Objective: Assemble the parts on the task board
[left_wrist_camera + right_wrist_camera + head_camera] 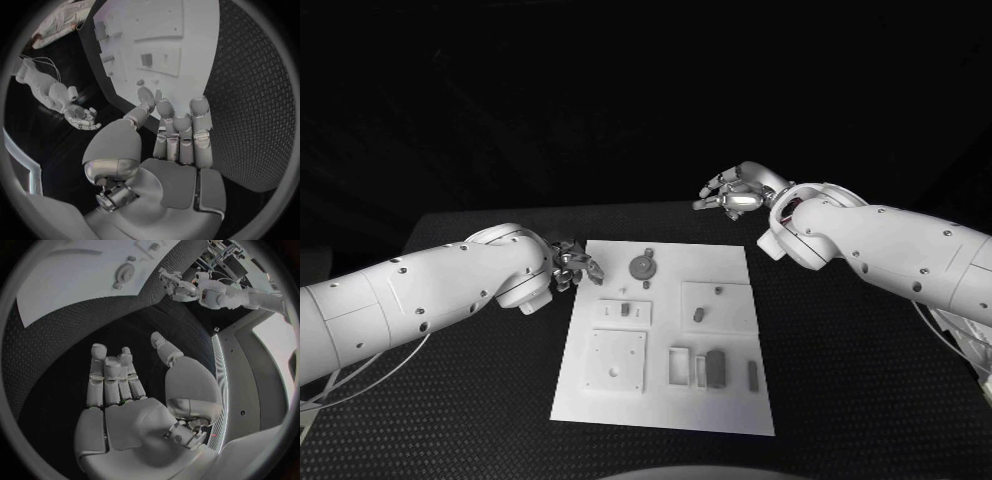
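Note:
The white task board [668, 335] lies in the middle of the black table. On it sit a round grey part [643, 266], a small peg [718, 290], an oblong part [698, 314], a dark block [715, 367] and a slim piece [751, 374]. My left hand [571, 265] hovers at the board's far left corner, fingers closed, most likely holding a small part. In the left wrist view the left hand [178, 145] points over the board [187, 60]. My right hand [737, 192] is raised beyond the board's far right corner, empty. The right wrist view shows its fingers [112, 375] stretched out, with the round part [124, 274] beyond them.
Square and rectangular raised plates [617, 360] with recesses are set in the board. Bare black table mat [848, 400] surrounds the board on all sides. The left wrist view catches the right hand [80, 116] across the board; the right wrist view catches the left hand [172, 282].

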